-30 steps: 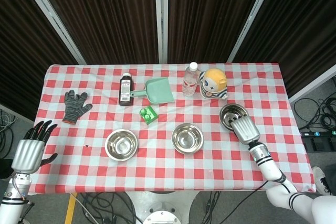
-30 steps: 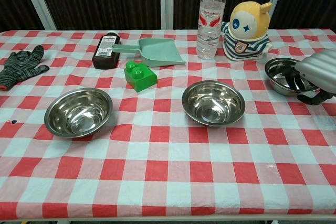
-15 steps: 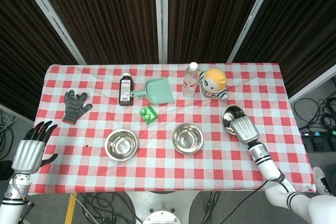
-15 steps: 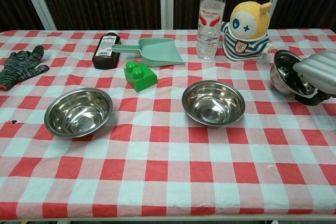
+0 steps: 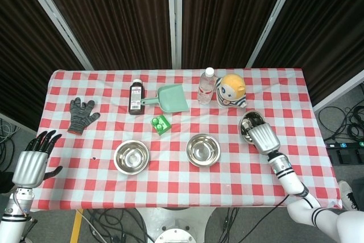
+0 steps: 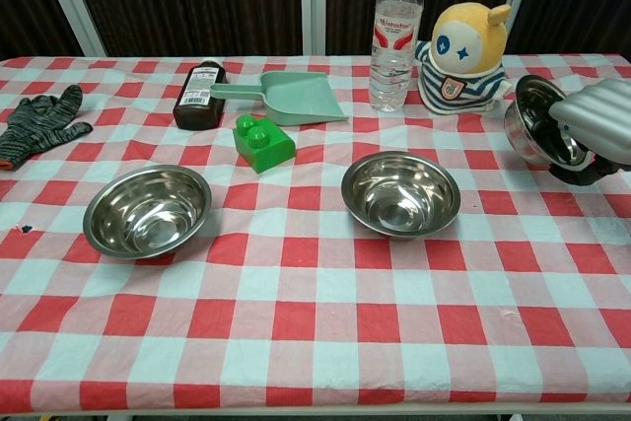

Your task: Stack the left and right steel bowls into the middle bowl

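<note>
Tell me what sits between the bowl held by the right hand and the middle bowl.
Nothing: in the chest view only bare checkered tablecloth lies between the tilted steel bowl in the right hand and the middle bowl.

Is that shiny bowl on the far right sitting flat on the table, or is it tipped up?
Tipped up. The right bowl is tilted on edge in the right hand, its opening facing sideways away from the middle.

head view high, looking down, chest view low, near, both sharing table

Scoop behind middle bowl
</note>
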